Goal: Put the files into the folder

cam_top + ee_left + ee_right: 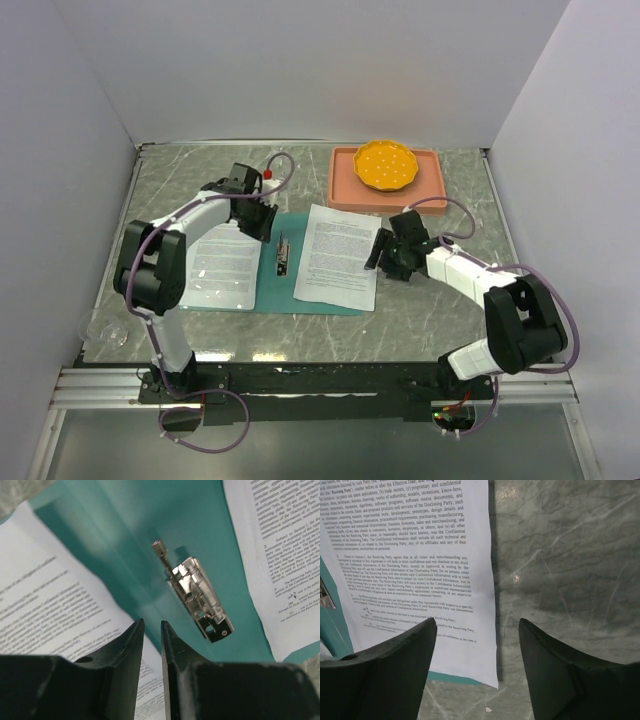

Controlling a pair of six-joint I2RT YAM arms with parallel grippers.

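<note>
The teal folder (pixel 292 226) lies open and flat mid-table, a metal clip (pixel 282 255) along its spine. One of the files (pixel 222 270) rests on its left half. Another printed sheet (pixel 340 255) lies on the right half, overhanging the right edge. My left gripper (pixel 262 222) hovers over the folder's far edge near the spine. In the left wrist view its jaws (pixel 152 622) stand a narrow gap apart with nothing between them, the clip (pixel 197 597) just ahead. My right gripper (pixel 476 621) is open wide, straddling the right sheet's (pixel 420 555) outer edge, empty.
A salmon-pink tray (pixel 345 188) holding an orange-yellow dish (pixel 386 165) stands at the back, right of centre. A clear plastic item (pixel 105 330) lies at the table's near left edge. White walls close in on three sides.
</note>
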